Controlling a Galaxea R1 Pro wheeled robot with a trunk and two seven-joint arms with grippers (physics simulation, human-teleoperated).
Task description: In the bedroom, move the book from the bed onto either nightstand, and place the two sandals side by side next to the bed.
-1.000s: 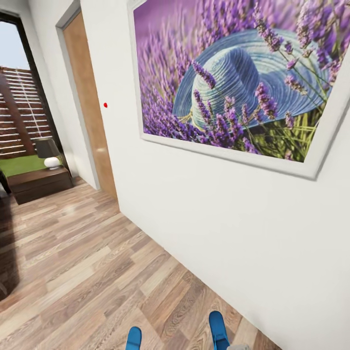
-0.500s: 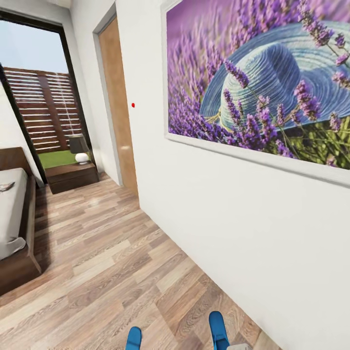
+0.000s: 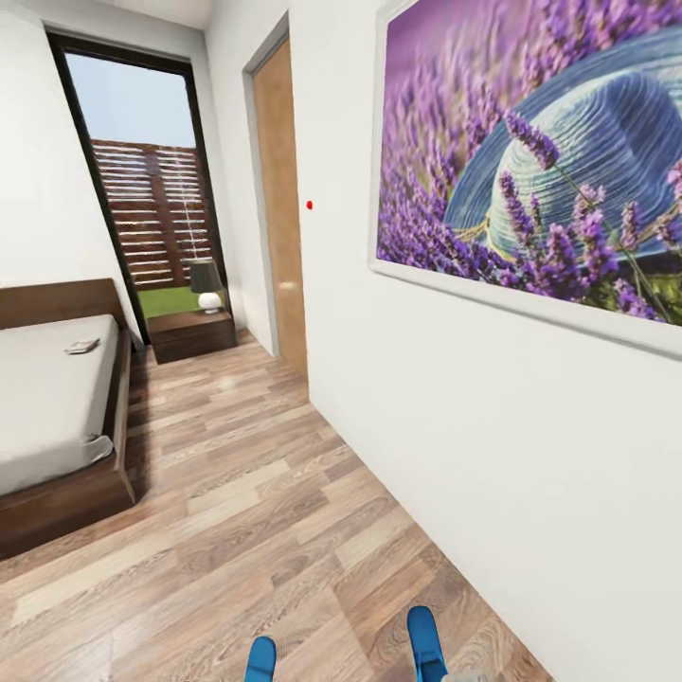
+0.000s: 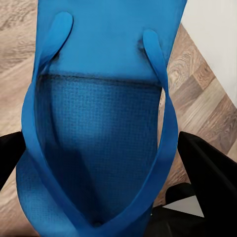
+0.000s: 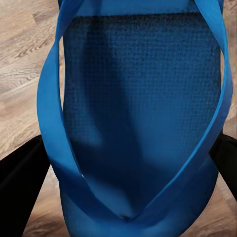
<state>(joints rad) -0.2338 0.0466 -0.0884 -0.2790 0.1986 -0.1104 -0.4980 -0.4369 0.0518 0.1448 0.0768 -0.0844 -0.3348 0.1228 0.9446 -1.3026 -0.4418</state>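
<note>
A blue sandal (image 4: pixel 98 128) hangs in the left wrist view, and my left gripper (image 4: pixel 108 165) is shut on it, with black fingers (image 4: pixel 210 170) pressing on both of its sides. My right gripper (image 5: pixel 123 168) is shut on the other blue sandal (image 5: pixel 138 98) in the same way. The tips of both sandals (image 3: pixel 260 659) (image 3: pixel 425 644) poke up at the bottom of the head view. The bed (image 3: pixel 57 417) stands at the left with its off-white mattress, and the book (image 3: pixel 83 346) lies on it near the headboard. The nightstand is in view.
A white wall with a large lavender picture (image 3: pixel 540 180) runs close along my right. Past it are a wooden door (image 3: pixel 280 208) and a tall dark-framed window (image 3: pixel 142 180). The low dark nightstand (image 3: pixel 194 333) with a lamp stands below the window. Wood-plank floor (image 3: pixel 246 493) lies between bed and wall.
The head view has swung left, so the bed, the book and more of the window have come into sight. Both sandal tips keep their place at the bottom of the picture.
</note>
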